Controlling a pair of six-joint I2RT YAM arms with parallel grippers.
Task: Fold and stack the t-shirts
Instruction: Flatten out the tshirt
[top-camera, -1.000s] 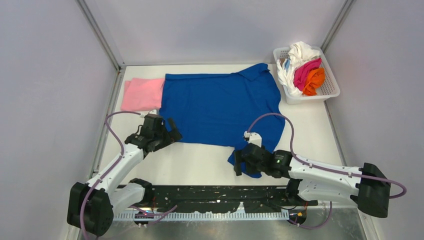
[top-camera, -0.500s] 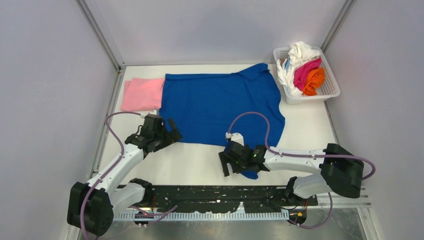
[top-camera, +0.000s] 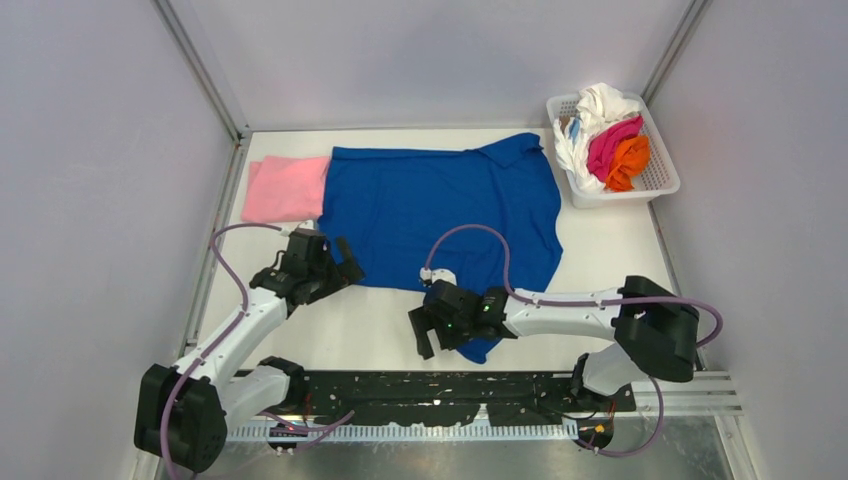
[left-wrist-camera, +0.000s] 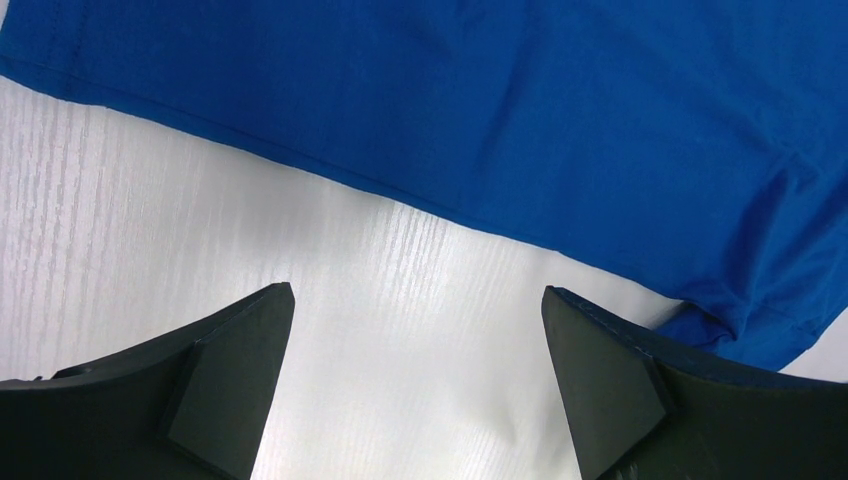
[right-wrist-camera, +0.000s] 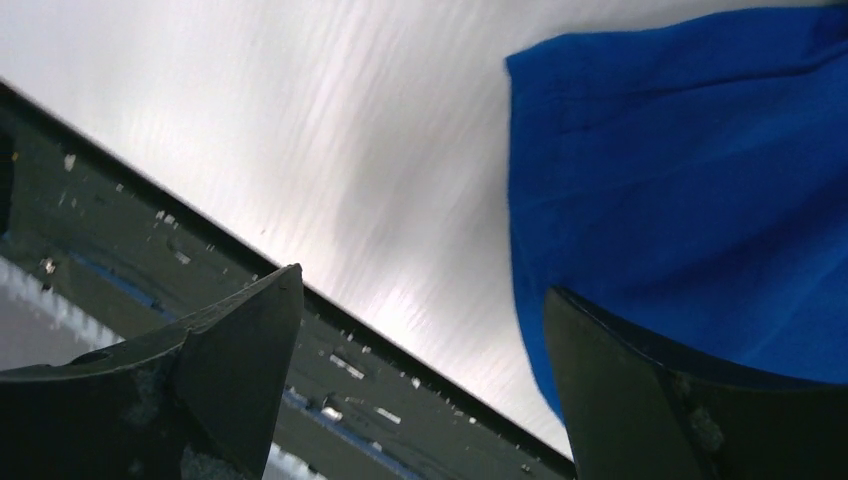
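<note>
A royal blue t-shirt (top-camera: 440, 210) lies spread flat in the middle of the table; no print shows. A folded light pink t-shirt (top-camera: 285, 188) lies at its left. My left gripper (top-camera: 350, 263) is open and empty just off the blue shirt's near left hem, which crosses the left wrist view (left-wrist-camera: 500, 120) beyond the gripper (left-wrist-camera: 416, 288). My right gripper (top-camera: 420, 328) is open at the near edge, beside the blue sleeve (top-camera: 482, 345). In the right wrist view the sleeve (right-wrist-camera: 680, 190) lies against the right finger (right-wrist-camera: 640, 400) of the gripper (right-wrist-camera: 423, 280), not clamped.
A white mesh basket (top-camera: 660, 183) at the back right holds white (top-camera: 605, 100), magenta (top-camera: 612, 140) and orange (top-camera: 630, 160) shirts. A black rail (top-camera: 420, 392) runs along the table's near edge, also in the right wrist view (right-wrist-camera: 150, 230). Enclosure walls stand on three sides.
My right arm has swept left along the near edge, and the blue sleeve and the shirt's lower right side have shifted left with it. The left arm has not moved.
</note>
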